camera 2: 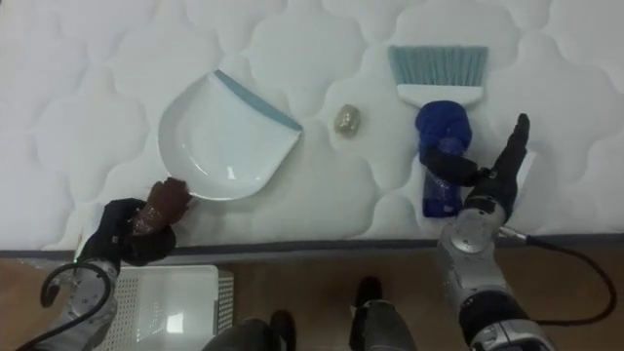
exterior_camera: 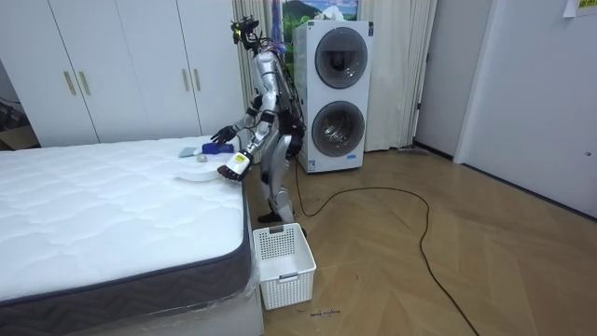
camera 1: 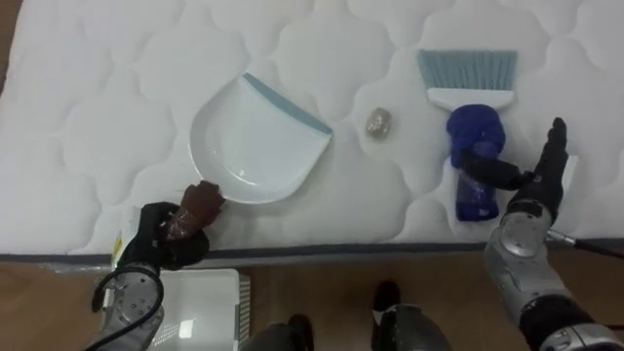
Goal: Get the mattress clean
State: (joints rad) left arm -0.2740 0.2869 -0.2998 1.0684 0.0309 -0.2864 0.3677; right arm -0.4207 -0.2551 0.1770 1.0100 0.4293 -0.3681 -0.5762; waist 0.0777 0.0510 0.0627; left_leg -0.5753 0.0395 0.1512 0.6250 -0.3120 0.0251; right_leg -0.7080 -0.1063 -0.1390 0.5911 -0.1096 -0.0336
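Left robot hand (camera 1: 162,234) — clasping dustpan (camera 1: 258,146), brush (camera 1: 474,132) nearby

Bare lane between dustpan (camera 1: 255,146) and brush (camera 1: 474,132)
One small crumpled scrap (camera 1: 378,122) lies in it; mattress (camera 1: 97,117) beyond is bare; white basket (camera 1: 210,292) on floor by bed edge.

Nothing here that I can actually read, tbh. There's a small pale tag (camera 1: 121,246) on the back of my left hand. If anything's printed on it, it's way too tiny to make out. Same deal in the room view with the yellow note (exterior_camera: 570,7) stuck high up on the wall (exterior_camera: 532,84) at the top right corner: I can see it's there but can't pick out a single letter or number.
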